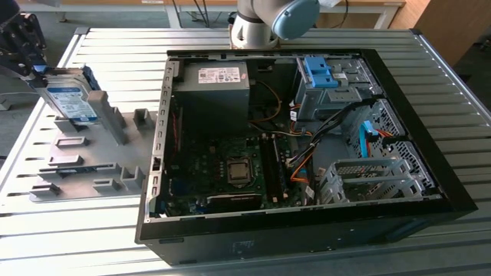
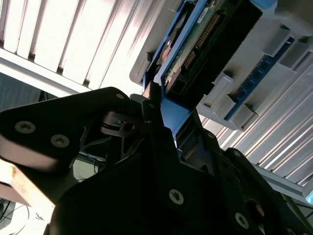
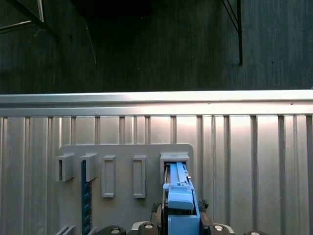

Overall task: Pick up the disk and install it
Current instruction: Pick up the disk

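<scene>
The gripper (image 1: 34, 66), half cut off at the exterior view's left edge, is pinching the blue end of the disk (image 1: 71, 102), which is standing upright in the grey holder (image 1: 115, 154).

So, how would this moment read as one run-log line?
claw: shut on disk | disk: on edge, at grey holder, outside the case | install: not yet done
</scene>
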Action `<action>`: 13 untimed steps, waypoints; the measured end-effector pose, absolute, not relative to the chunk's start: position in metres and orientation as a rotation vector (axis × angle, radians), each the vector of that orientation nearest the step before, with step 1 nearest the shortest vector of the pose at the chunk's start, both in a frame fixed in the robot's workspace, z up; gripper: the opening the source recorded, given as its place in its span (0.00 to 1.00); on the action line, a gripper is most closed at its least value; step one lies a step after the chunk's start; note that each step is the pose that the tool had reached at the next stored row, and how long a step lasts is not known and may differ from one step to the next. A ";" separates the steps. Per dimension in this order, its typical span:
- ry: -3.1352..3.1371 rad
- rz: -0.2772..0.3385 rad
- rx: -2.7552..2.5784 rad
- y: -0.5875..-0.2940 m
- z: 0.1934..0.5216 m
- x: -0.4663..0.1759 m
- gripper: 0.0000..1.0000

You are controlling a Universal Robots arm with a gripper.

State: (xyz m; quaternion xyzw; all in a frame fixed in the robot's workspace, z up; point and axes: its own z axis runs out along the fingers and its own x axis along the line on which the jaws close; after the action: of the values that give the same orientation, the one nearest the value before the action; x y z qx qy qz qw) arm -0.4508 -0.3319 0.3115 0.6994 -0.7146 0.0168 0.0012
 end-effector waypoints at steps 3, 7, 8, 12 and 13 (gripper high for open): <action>-2.243 0.053 2.195 -0.332 0.315 -0.451 0.36; -2.243 0.052 2.195 -0.332 0.322 -0.451 0.36; -2.243 0.052 2.195 -0.332 0.323 -0.451 0.36; -2.243 0.052 2.195 -0.332 0.331 -0.451 0.36; -2.243 0.052 2.195 -0.332 0.333 -0.451 0.36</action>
State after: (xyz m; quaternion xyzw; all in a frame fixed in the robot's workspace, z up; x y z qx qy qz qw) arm -0.4508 -0.3319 0.3330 0.6994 -0.7146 0.0167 0.0013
